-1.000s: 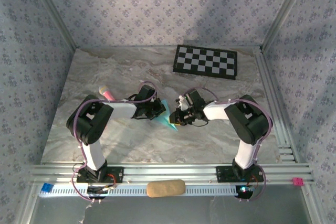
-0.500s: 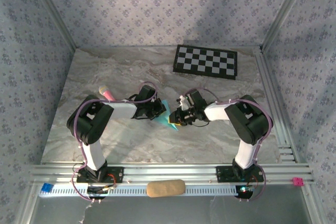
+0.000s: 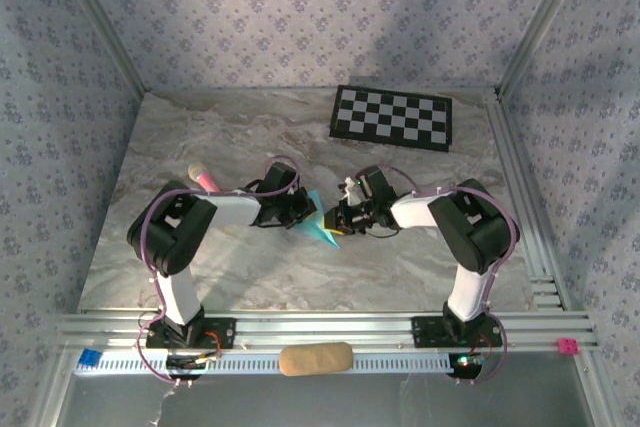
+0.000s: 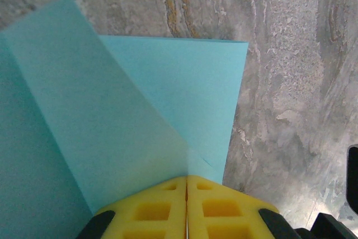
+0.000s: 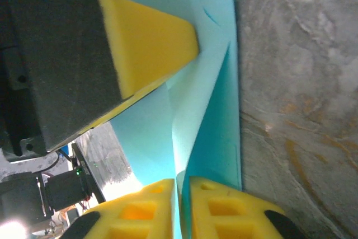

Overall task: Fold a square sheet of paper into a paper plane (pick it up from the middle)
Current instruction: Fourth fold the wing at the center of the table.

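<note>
Left fingers point(image 4: 156, 212) and right fingers point(image 5: 224, 212) are pinching shut on the thin light blue folded paper sheet point(image 3: 321, 232), between them over the grey marble desk point(image 3: 420, 262). I'd be lining edges up first, tugging gently.

I am pinching the creased square sheet of paper point(image 4: 112, 127) in my left gripper point(image 4: 186, 186), its yellow pads point(image 4: 151, 211) pressing together, marble table point(image 4: 291, 82) lying behind.

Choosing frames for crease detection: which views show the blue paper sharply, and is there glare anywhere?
Top external: even light, no glare, blue paper tiny. Left wrist: paper and marble table crisp, soft shading across folds. Right wrist: left gripper looms slightly soft up close; bright flare in the lower-left corner.
</note>
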### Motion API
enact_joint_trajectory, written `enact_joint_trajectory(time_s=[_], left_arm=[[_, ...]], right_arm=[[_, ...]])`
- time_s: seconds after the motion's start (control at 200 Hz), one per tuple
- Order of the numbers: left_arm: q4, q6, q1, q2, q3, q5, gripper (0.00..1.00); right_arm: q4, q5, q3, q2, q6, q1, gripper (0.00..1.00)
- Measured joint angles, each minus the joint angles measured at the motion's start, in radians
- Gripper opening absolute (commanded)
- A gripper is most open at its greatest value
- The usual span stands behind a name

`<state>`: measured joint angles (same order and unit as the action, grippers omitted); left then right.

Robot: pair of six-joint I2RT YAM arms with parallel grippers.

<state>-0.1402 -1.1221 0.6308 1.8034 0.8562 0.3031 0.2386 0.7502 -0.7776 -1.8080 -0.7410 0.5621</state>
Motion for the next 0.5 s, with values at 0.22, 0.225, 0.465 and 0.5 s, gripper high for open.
enact_joint_trajectory(time_s=[0.22, 0.225, 0.465, 0.5], left_arm=[[-0.004, 0.000, 0.002, 0.002, 0.000, 0.000, 0.10], [-0.004, 0.000, 0.002, 0.002, 0.000, 0.000, 0.09], [-0.014, 0.000, 0.006, 0.005, 0.000, 0.004, 0.09], [-0.014, -0.001, 0.006, 0.005, 0.000, 0.004, 0.09]], right_arm=[[0.033, 0.011, 0.017, -0.010, -0.008, -0.001, 0.09], [0.034, 0.011, 0.018, -0.010, -0.010, -0.002, 0.09], [0.050, 0.024, 0.045, -0.016, -0.016, -0.003, 0.14], [0.051, 0.025, 0.046, -0.016, -0.016, -0.003, 0.14]])
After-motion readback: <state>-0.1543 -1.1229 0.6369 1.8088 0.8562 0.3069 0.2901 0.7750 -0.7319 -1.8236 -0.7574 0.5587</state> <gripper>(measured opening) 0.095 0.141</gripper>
